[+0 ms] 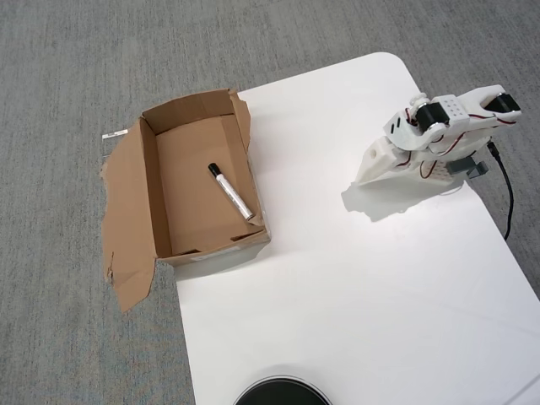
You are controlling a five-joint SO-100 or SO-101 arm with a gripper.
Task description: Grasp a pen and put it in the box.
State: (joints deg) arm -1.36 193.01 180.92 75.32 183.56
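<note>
The pen [229,191], white-grey with a black cap, lies slantwise on the floor of the brown cardboard box [148,177], close to its right wall. One wide torn flap [125,219] spreads flat to the left. My gripper [364,175] is far to the right on the white table, arm folded back. Its fingers meet in a point and look shut, with nothing between them.
The box sits at the left edge of the white table [354,287], with grey carpet around it. A black round object [283,393] shows at the bottom edge. A black cable [507,198] runs along the table's right side.
</note>
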